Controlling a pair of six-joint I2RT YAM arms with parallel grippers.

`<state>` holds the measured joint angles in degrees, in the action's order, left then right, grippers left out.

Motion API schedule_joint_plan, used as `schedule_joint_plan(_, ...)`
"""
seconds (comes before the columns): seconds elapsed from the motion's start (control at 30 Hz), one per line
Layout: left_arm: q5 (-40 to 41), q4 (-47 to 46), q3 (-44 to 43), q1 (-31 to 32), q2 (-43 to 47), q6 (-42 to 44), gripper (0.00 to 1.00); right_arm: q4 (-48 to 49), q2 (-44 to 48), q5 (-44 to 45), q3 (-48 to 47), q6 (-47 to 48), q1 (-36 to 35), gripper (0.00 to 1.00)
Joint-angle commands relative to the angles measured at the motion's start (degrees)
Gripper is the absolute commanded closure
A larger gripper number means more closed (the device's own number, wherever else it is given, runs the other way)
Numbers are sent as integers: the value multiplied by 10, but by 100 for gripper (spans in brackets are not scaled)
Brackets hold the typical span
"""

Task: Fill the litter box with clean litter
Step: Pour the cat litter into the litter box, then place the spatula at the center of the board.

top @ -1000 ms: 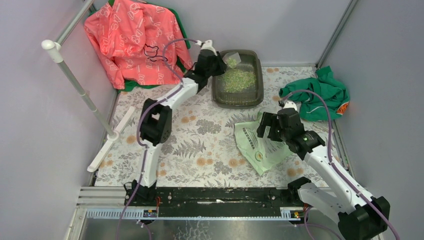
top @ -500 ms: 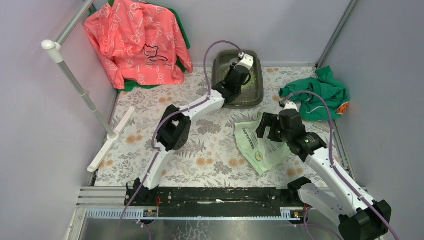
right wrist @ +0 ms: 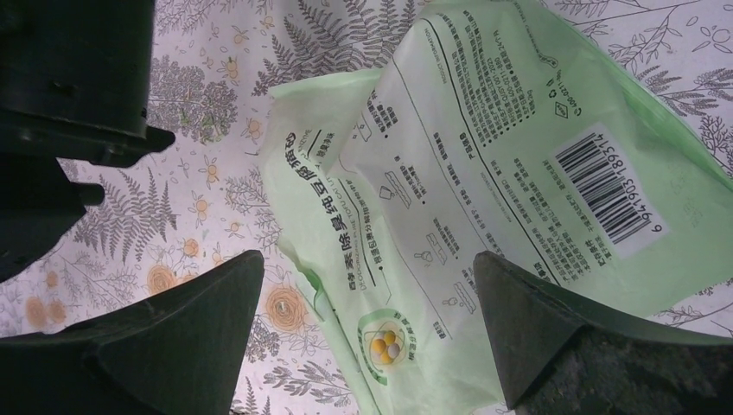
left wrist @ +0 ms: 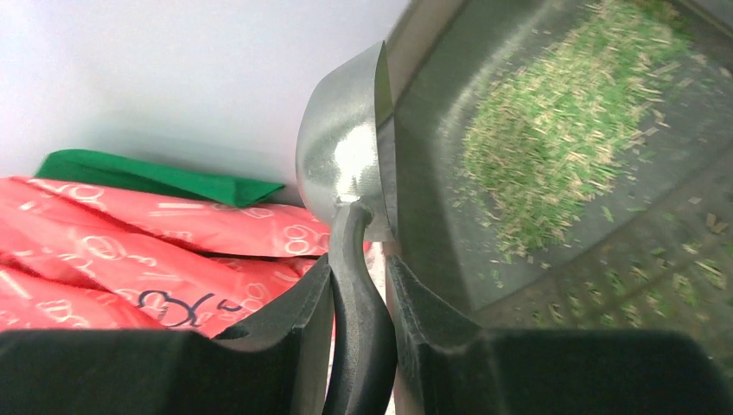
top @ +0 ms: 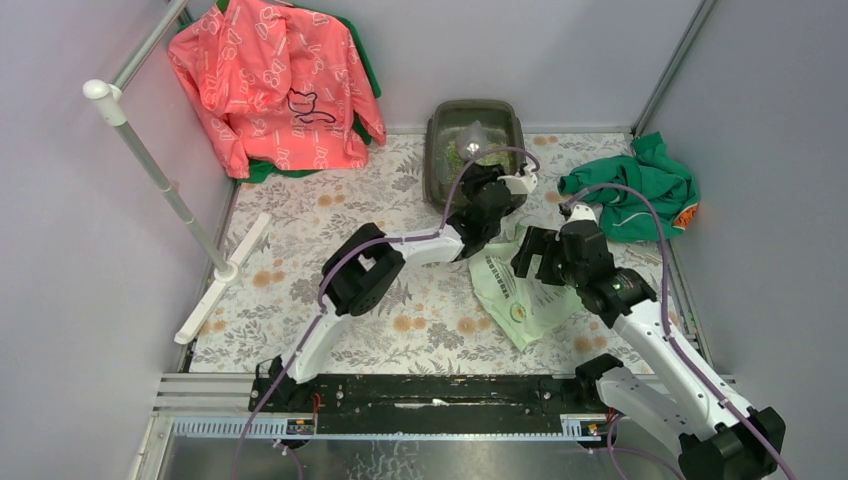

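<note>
Litter box: a dark tray (top: 436, 170) at the far middle of the surface (top: 400, 290), close to the far wall. It looks like stiff plastic that would not flex.
Litter: pale green and beige grains (left wrist: 553, 147) lie in a loose heap on the box floor, with bare floor around them.
Handling: the grains are probably light, dry and free-running. Fingers cannot pinch them, so they need carrying in a bowl or pouring, and any tilt would spill them.
Left tool: (left wrist: 359, 268) clamped on the dark handle of a metal scoop (left wrist: 341, 156), whose bowl is over the inside of the box. Only the bowl's back shows, so I cannot tell if it is loaded.
Right tool: (right wrist: 367, 268) fingers spread wide, hovering over the green bag (right wrist: 519, 130) and gripping nothing.
Bag: lies flat and creased, near and right of the box. The film is likely thin, limp and slippery.
Where to hold: the scoop by its handle, kept level; the bag by a pinched edge or corner.
</note>
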<state>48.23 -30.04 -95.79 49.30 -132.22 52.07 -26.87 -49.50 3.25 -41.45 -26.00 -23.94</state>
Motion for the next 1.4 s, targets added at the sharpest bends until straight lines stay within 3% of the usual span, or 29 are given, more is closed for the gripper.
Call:
schedule_joint_plan(0.0,47,-117,-16,-8,59,41,100,-13,33,-13,-15,-8,2,0)
schedule_joint_plan(0.2,45,27,24,-45,196,-205,100,-41,55,-18,-34,-10,2,0)
schedule_joint_plan(0.27,31,87,52,-75,256,-329,100,-43,55,-25,-35,-11,2,0)
schedule_joint_plan(0.4,-86,215,136,-169,372,-593,100,-35,53,-38,-32,-16,2,0)
schedule_joint_plan(0.57,-223,198,264,-272,449,-815,100,-22,37,-58,-28,-18,2,0)
schedule_joint_plan(0.73,-348,71,391,-333,428,-1001,100,-7,26,-70,-16,-22,2,0)
schedule_joint_plan(0.93,-402,-152,477,-335,326,-1138,100,20,-4,-73,-5,-23,2,0)
schedule_joint_plan(1.17,-421,-346,464,-337,165,-1232,100,52,-48,-70,5,-11,2,0)
schedule_joint_plan(1.37,-432,-379,374,-332,60,-1254,97,69,-85,-59,7,2,2,0)
